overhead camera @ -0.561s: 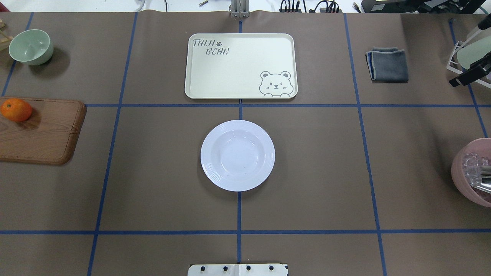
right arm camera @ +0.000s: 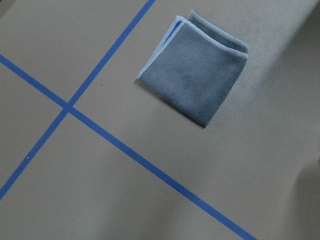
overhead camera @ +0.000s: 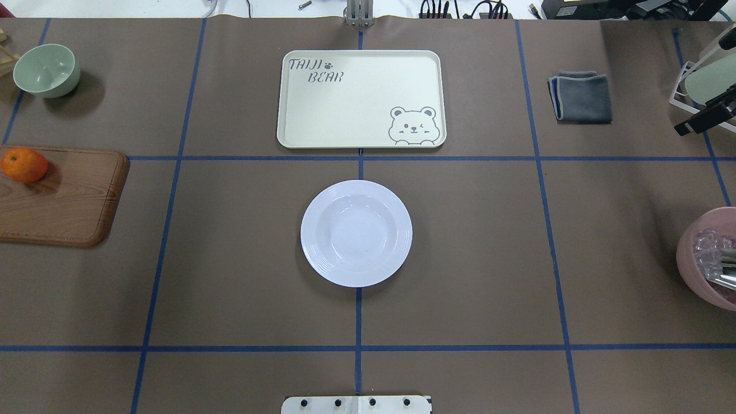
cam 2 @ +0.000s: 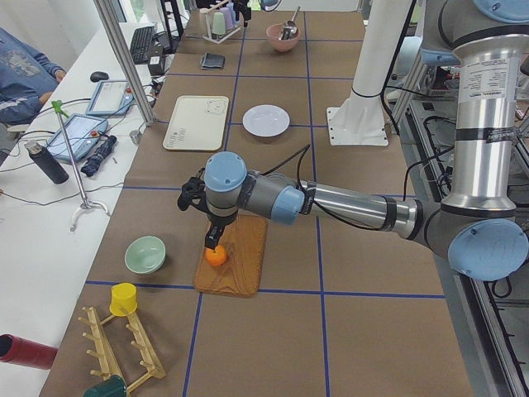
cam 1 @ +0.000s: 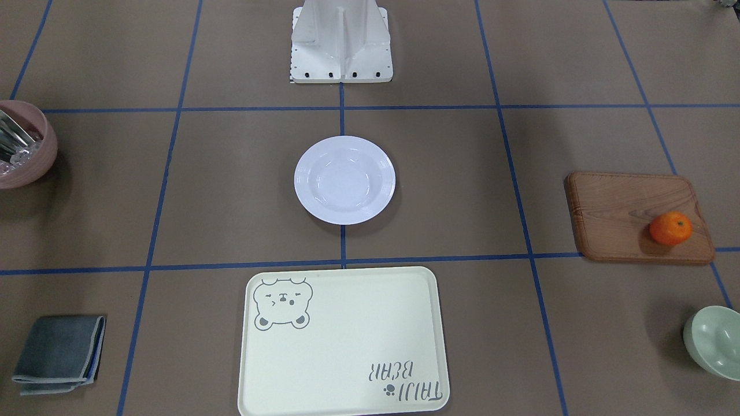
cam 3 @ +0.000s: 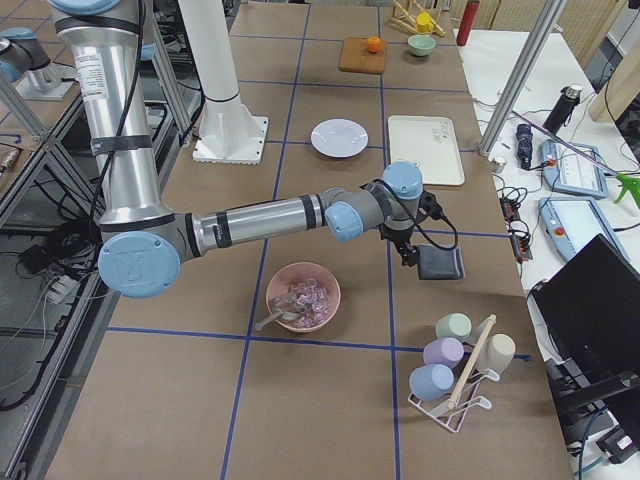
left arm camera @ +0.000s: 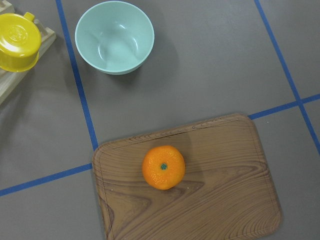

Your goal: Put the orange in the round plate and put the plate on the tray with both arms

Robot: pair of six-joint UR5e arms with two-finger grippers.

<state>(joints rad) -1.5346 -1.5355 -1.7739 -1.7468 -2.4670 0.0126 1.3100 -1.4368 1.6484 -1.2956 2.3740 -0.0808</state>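
Note:
The orange (left arm camera: pixel 163 167) lies on a brown wooden board (left arm camera: pixel 225 190) at the table's left end, also visible as the orange (overhead camera: pixel 24 164) from overhead. My left gripper (cam 2: pixel 212 240) hangs just above it; it is open, and no fingers show in the left wrist view. The white round plate (overhead camera: pixel 310 233) sits empty at the table's centre. Beyond it lies the cream tray (overhead camera: pixel 361 99), with nothing on it. My right gripper (cam 3: pixel 408 255) hovers beside a folded grey cloth (right arm camera: pixel 195 77); it is open.
A pale green bowl (overhead camera: pixel 46 70) stands behind the board, with a yellow cup (left arm camera: pixel 17 41) on a wooden rack nearby. A pink bowl (overhead camera: pixel 707 259) holding clear pieces sits at the right edge. A rack of cups (cam 3: pixel 455 375) stands at the right end. The robot's base plate (overhead camera: pixel 356 404) is at the near edge.
The dark shape at the right edge of the overhead view has shifted slightly downward. The orange, plate and tray have not moved.

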